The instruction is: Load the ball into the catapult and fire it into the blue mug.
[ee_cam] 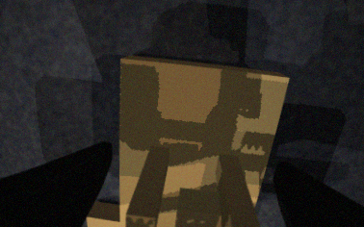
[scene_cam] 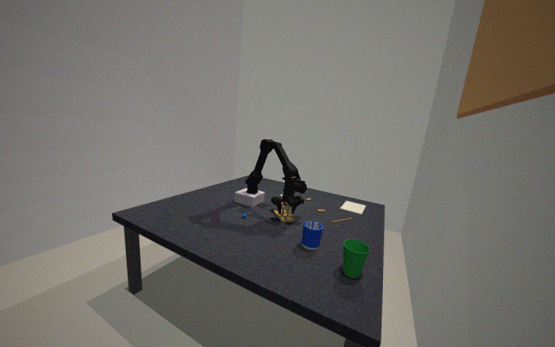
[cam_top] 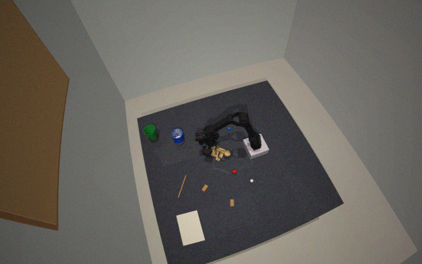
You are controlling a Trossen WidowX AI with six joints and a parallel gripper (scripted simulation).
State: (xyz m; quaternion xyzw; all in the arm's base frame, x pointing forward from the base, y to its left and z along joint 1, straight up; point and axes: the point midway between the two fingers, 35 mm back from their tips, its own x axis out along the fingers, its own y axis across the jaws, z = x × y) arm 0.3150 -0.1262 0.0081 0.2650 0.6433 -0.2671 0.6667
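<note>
The tan wooden catapult (cam_top: 220, 152) (scene_cam: 287, 218) (ee_cam: 188, 98) stands on the table in front of the arm's base, its flat board end towards the blue mug's side. My gripper (scene_cam: 285, 209) (ee_cam: 194, 161) is open, pointing down low over the catapult, with one finger on either side of it in the wrist view; nothing is held. The blue mug (cam_top: 177, 137) (scene_cam: 311, 236) stands upright beyond the catapult. A red ball (cam_top: 234, 171), a white ball (cam_top: 251, 180) and a small blue ball (cam_top: 229, 128) (scene_cam: 244, 215) lie on the table. Catapult cup contents cannot be made out.
A green cup (cam_top: 150, 131) (scene_cam: 354, 259) stands beyond the blue mug. A thin wooden stick (cam_top: 181, 186) (scene_cam: 341, 219), two small wooden blocks (cam_top: 205, 187) (cam_top: 232, 202) and a cream sheet (cam_top: 190, 228) (scene_cam: 353, 207) lie to one side. The arm stands on a white block (cam_top: 259, 152) (scene_cam: 249, 198).
</note>
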